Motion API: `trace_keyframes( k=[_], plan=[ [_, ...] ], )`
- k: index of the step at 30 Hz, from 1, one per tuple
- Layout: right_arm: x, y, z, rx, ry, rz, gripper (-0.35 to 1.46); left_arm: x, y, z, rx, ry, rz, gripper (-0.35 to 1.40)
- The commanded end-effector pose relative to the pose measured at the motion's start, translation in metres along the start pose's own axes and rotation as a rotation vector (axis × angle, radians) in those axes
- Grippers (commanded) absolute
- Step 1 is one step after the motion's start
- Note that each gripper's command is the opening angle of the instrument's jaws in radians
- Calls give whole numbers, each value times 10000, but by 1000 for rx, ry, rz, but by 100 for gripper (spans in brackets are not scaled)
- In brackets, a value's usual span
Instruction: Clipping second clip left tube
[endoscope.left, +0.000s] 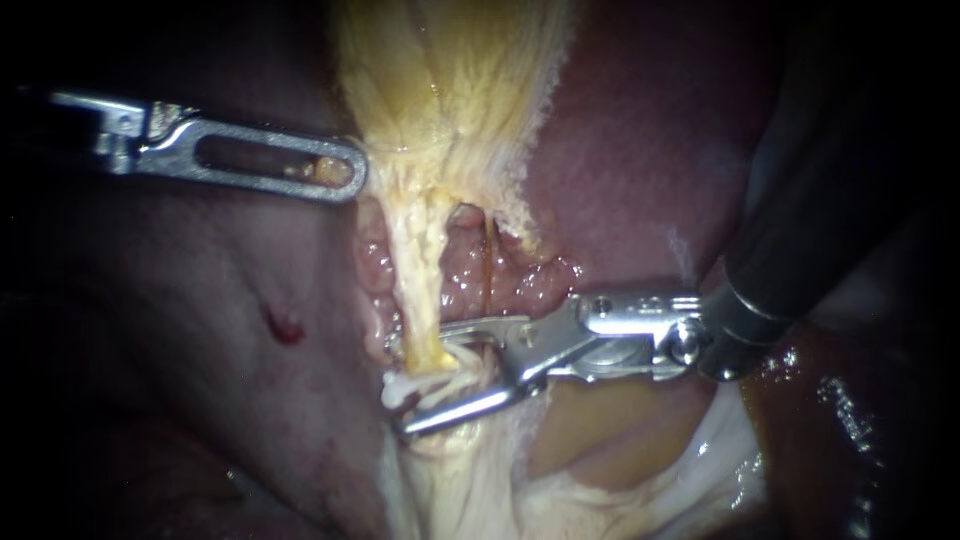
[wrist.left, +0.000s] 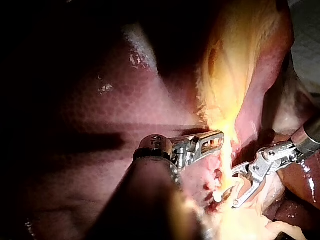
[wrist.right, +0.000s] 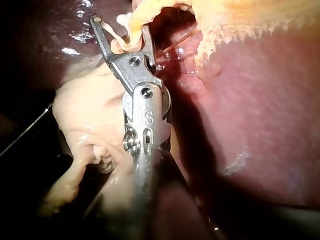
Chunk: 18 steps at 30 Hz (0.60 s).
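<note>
The pale yellow left tube (endoscope.left: 415, 280) runs down from the gallbladder (endoscope.left: 450, 80); a thinner right tube (endoscope.left: 488, 260) lies beside it. My right instrument (endoscope.left: 400, 385) comes in from the right with its jaws open, one on each side of the left tube low down. A whitish piece (endoscope.left: 397, 392), perhaps a clip, shows at the jaw tips. In the right wrist view the right instrument (wrist.right: 121, 27) straddles the tube (wrist.right: 134, 22) the same way. My left instrument (endoscope.left: 350, 170) is shut on the gallbladder's edge and holds it taut, as the left wrist view (wrist.left: 217, 140) also shows.
Dark red liver (endoscope.left: 650, 150) lies to the right of the tubes and also on the left (endoscope.left: 200, 330), where a small red spot (endoscope.left: 283, 327) marks it. Pale fatty tissue (endoscope.left: 600, 460) spreads below the right instrument's shaft.
</note>
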Motion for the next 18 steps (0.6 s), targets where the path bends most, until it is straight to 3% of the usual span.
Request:
trace_keyframes(
  k=[1,18],
  plan=[
    [0,0,1,-1,2,1,49,0,0,0,0,0,0,-35],
    [2,-6,9,6,7,7,50,0,1,1,0,0,0,-35]
  ],
)
